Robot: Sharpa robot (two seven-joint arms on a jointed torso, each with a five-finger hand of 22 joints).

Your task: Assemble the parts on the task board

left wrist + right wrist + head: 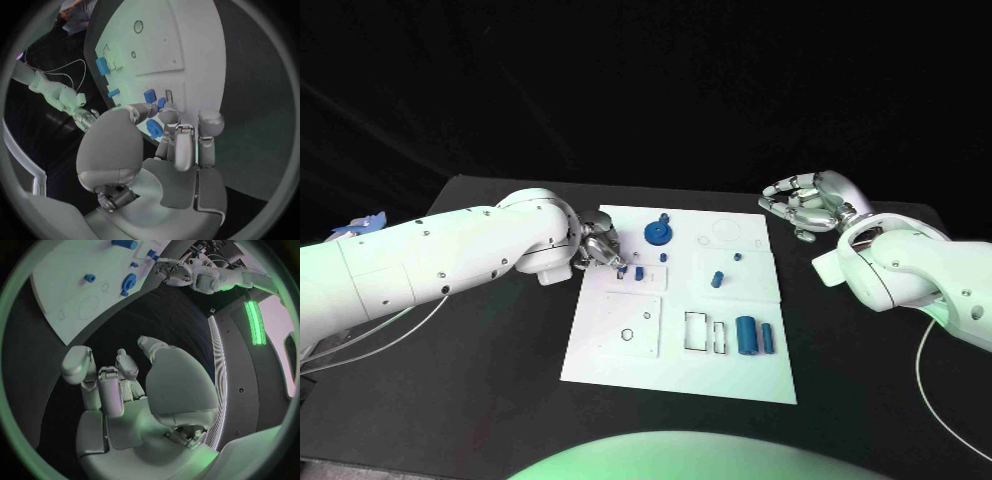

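The white task board (733,375) lies mid-table. My left hand (600,250) hovers over the board's left edge; its thumb and a fingertip (167,116) close on a small blue part (620,269) (161,103) just above the board. Another blue part (639,272) (149,95) stands beside it. A blue round disc (659,235) (154,129) (129,281) sits toward the back. Three blue pegs (717,279) stand mid-board, and two blue cylinders (759,336) lie front right. My right hand (808,207) (119,385) hangs off the board's back right corner, fingers curled in with nothing in them.
Drawn outlines and recesses (632,325) mark the front half of the board. A thin cable (927,370) trails over the table at the right, another (387,335) at the left. Bare black table (488,400) surrounds the board.
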